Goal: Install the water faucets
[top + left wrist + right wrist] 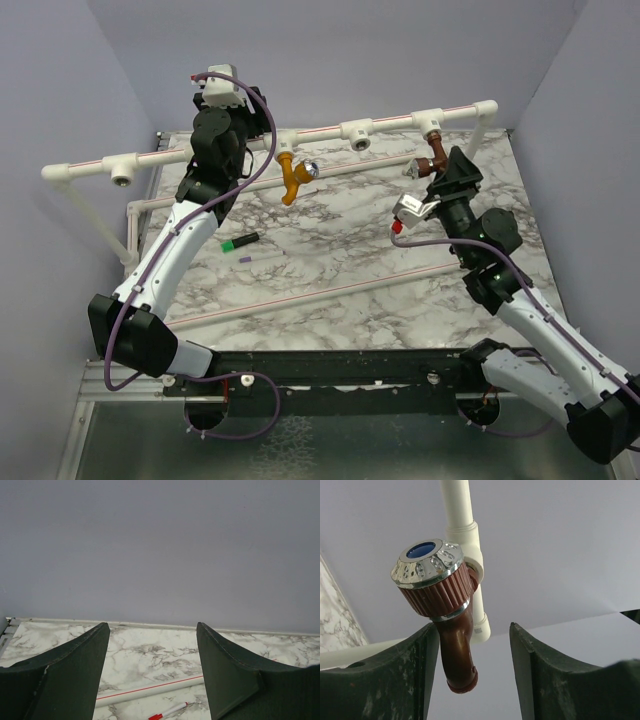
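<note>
The orange-yellow faucet (290, 178) with its silver knob hangs from a T-fitting on the white pipe rail (330, 132). The dark reddish-brown faucet (432, 152) hangs from a T-fitting further right. In the right wrist view the brown faucet (454, 652) hangs spout-down between my open fingers, close against the left finger (400, 675). My right gripper (441, 170) (472, 627) is open around that spout, not closed on it. My left gripper (238, 160) (152, 625) is open and empty, raised by the rail left of the orange faucet.
A green marker (240, 241) lies on the marble table (330, 260). A lower white pipe (150, 690) and a red-capped pen (167, 712) lie on the table beyond the left gripper. Grey walls enclose the back and both sides.
</note>
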`<state>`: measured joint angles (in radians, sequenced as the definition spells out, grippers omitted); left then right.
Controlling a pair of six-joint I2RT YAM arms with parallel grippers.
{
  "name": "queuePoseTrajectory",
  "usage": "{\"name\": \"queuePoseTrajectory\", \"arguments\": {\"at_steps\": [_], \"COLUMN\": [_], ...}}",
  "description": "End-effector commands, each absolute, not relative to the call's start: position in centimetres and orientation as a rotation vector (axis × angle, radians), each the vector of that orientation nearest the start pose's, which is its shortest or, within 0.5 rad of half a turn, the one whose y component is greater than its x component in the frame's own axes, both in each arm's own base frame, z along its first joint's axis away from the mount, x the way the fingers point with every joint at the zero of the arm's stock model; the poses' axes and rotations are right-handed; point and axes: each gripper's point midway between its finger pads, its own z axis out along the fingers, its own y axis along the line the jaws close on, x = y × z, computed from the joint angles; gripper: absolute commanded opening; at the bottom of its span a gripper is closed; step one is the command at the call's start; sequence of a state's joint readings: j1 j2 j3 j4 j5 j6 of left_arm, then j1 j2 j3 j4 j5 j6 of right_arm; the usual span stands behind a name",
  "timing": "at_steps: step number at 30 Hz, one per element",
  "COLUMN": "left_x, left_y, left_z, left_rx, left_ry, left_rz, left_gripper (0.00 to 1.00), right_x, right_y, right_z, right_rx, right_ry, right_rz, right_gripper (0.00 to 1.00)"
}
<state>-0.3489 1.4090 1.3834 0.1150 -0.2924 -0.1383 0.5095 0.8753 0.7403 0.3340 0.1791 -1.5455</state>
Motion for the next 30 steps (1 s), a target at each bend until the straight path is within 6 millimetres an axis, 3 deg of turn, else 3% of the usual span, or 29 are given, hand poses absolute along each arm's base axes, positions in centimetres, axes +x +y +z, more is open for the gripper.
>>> {"name": "queuePoseTrajectory", "arguments": {"at_steps": [1, 12, 18, 30], "left_x": [44.6, 44.6, 44.6, 44.6], "left_y": [-12.6, -12.7, -12.7, -12.7], "left_z": [27.6, 27.6, 27.5, 27.5], "left_rx": [0.064, 0.065, 0.066, 0.067], "left_ry": [1.891, 1.892, 1.893, 1.894], "left_rz": [-0.082, -0.082, -0.081, -0.08], "left_gripper": [0.72, 0.72, 0.72, 0.72], "right_x": [33.0, 33.5, 33.6, 32.8], "right_y": [9.7, 10.2, 10.6, 11.6], "right_z": [39.7, 38.3, 37.4, 38.4], "right_rx": [-1.079, -1.051, -1.009, -0.672], "right_ry": [0.883, 0.922, 0.957, 1.09], "right_rz": [-0.991, -0.92, -0.876, -0.442], "right_gripper": [0.59, 0.29, 0.01, 0.01]}}
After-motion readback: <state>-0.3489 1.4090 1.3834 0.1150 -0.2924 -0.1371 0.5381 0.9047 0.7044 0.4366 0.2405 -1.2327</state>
